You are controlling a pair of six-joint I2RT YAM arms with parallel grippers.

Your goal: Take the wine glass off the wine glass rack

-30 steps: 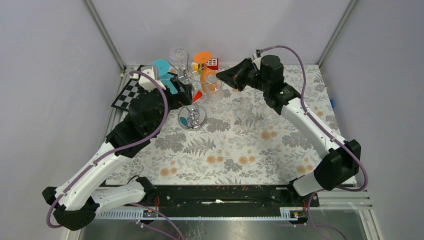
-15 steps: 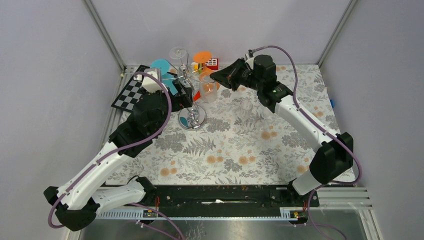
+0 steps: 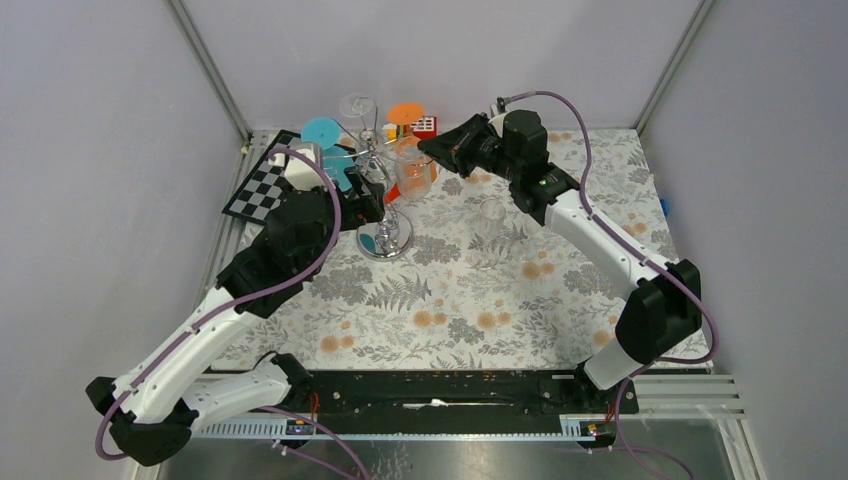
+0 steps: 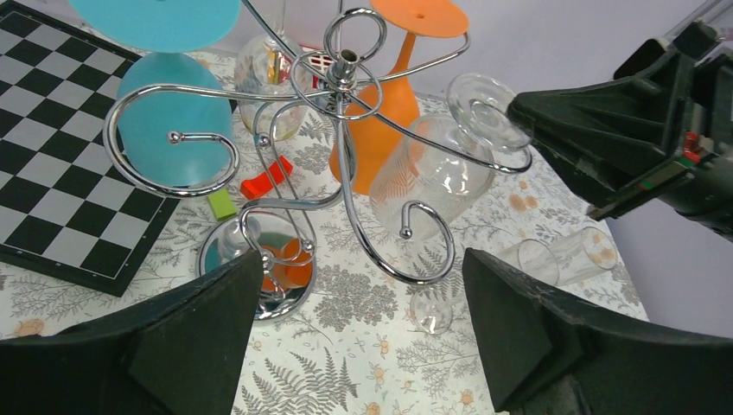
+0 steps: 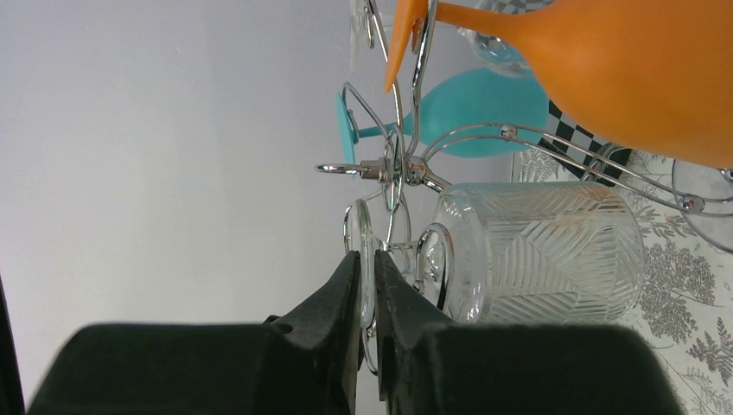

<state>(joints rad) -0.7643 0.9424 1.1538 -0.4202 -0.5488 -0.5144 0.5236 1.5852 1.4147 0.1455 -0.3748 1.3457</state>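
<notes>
I am reaching my right arm up the right side of the cloth (image 3: 450, 290), elbow bent, with the wrist turned in toward the rack (image 4: 344, 65); my left arm is stretching up from the near left corner, its wrist hanging just short of the rack on the near side.

My right pincer (image 5: 366, 259) is narrowed to a slit and seems to be pinching the rim of the foot (image 4: 484, 102) of the glass (image 5: 536, 251); the foot is showing edge-on between the fingers, so I am not sure that both are touching it. My left pincer (image 4: 360, 259) is standing wide and holding nothing; its fingers are framing the rack's lower curls and touching none of them.

The glass, clear with a cut leaf pattern, is hanging bowl down on the rack's right side, its foot sitting on top of a wire arm; that arm's curled end is looping just above the bowl. An orange glass (image 4: 380, 130) is hanging right beside it, bowls close or touching; a teal glass (image 4: 168, 130) is hanging on the left above the chessboard (image 4: 60, 164); another clear one (image 4: 264, 78) is hanging on the far side. A red block (image 4: 266, 175) is lying near the shiny base (image 4: 277, 233); two clear glasses are standing on the cloth, off to the right of the rack.
</notes>
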